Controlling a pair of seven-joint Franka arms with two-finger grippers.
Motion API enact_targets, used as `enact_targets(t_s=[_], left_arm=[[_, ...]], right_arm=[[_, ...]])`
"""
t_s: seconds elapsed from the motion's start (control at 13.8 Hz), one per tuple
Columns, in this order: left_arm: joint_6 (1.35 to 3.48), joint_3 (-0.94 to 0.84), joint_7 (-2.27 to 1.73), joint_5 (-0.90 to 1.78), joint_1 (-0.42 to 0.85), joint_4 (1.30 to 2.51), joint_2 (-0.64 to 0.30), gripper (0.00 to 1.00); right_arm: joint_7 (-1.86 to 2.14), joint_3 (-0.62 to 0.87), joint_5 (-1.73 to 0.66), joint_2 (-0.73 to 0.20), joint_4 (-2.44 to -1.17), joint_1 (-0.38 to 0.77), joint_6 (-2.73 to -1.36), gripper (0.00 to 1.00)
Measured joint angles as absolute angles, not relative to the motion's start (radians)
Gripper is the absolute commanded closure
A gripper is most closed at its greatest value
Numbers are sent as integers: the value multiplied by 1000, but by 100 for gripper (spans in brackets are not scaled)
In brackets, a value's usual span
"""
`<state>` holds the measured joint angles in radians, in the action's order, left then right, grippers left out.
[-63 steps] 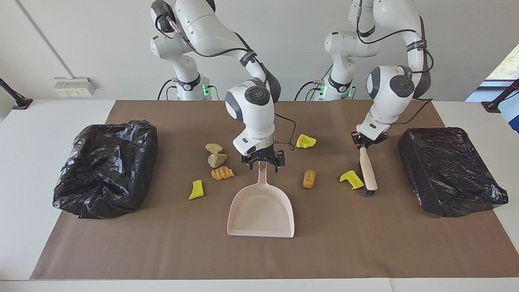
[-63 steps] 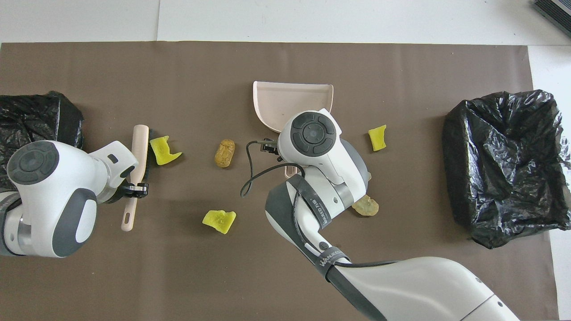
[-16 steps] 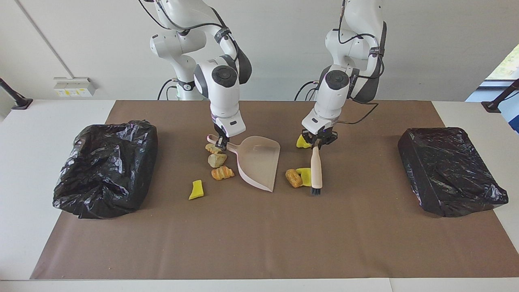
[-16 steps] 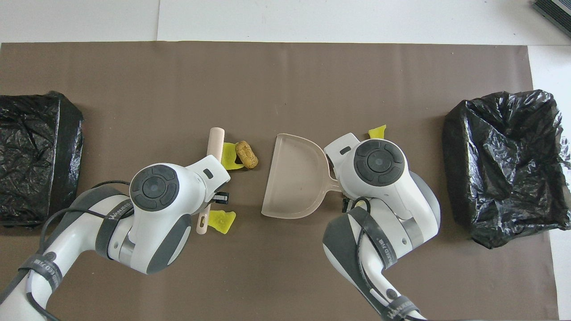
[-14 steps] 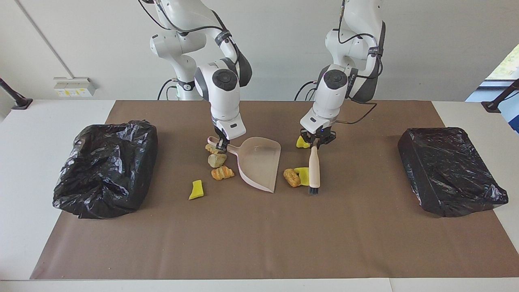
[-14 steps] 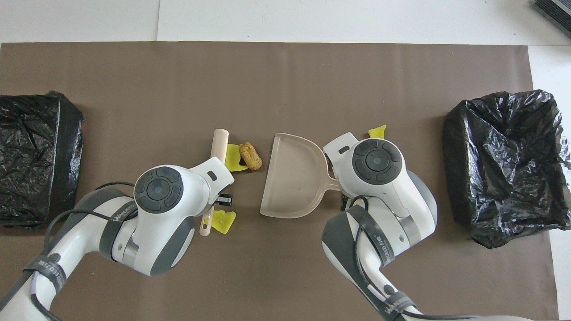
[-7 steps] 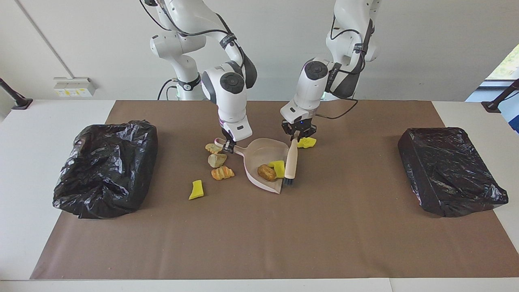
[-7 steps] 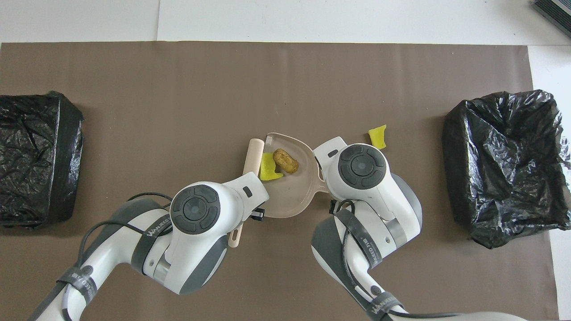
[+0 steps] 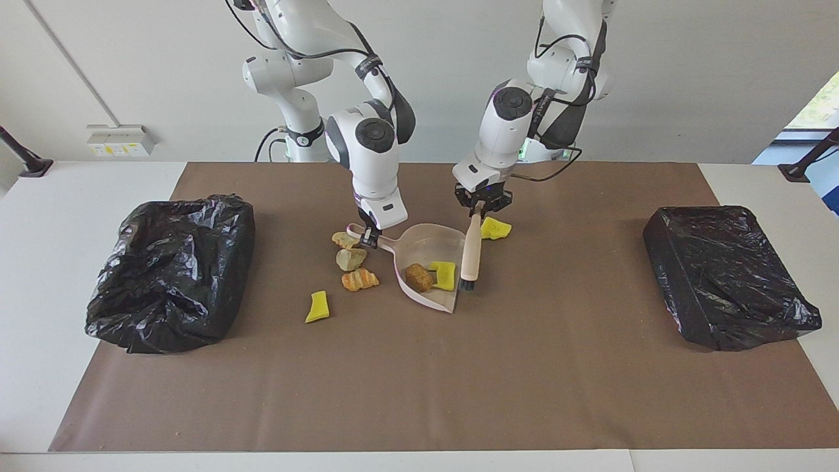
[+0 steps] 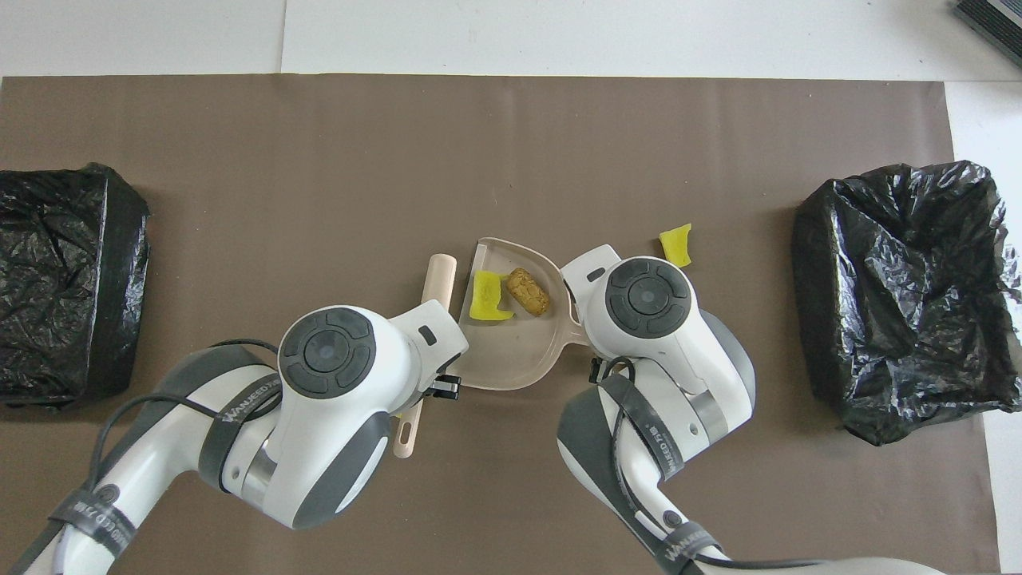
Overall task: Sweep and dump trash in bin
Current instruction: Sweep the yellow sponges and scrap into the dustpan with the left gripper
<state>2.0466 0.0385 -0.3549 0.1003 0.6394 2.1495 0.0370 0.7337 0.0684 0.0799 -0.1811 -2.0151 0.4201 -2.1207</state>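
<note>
My right gripper [image 9: 368, 237] is shut on the handle of the pale pink dustpan [image 9: 427, 246], which tilts with its mouth on the mat. In the pan [image 10: 511, 355] lie two pieces of trash: a brown lump [image 9: 418, 276] [image 10: 529, 291] and a yellow bit [image 9: 444, 274] [image 10: 489, 307]. My left gripper [image 9: 480, 204] is shut on the brush [image 9: 470, 252] [image 10: 437, 279], whose bristles stand just outside the pan's mouth. More trash lies on the mat: a yellow bit [image 9: 495, 228] beside the brush handle, and tan [image 9: 344, 238], greenish [image 9: 351, 259], orange [image 9: 359, 280] and yellow [image 9: 318, 306] [image 10: 675, 243] pieces beside the pan's handle.
A bin lined with a black bag [image 9: 170, 269] [image 10: 902, 295] stands at the right arm's end of the brown mat. A second black-bagged bin [image 9: 727, 275] [image 10: 68, 279] stands at the left arm's end.
The brush pushed the brown lump and a yellow bit into the dustpan. It has since drawn back a little from the pan's mouth, and the two pieces slid deeper in.
</note>
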Motion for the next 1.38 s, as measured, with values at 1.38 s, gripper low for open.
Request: enact_targets(t_s=[1.38], left_arm=[[2059,5,-1070,117,673,2496,259,100]], right_arm=[[849,69,80,-181,-2020,434,-2102,100]])
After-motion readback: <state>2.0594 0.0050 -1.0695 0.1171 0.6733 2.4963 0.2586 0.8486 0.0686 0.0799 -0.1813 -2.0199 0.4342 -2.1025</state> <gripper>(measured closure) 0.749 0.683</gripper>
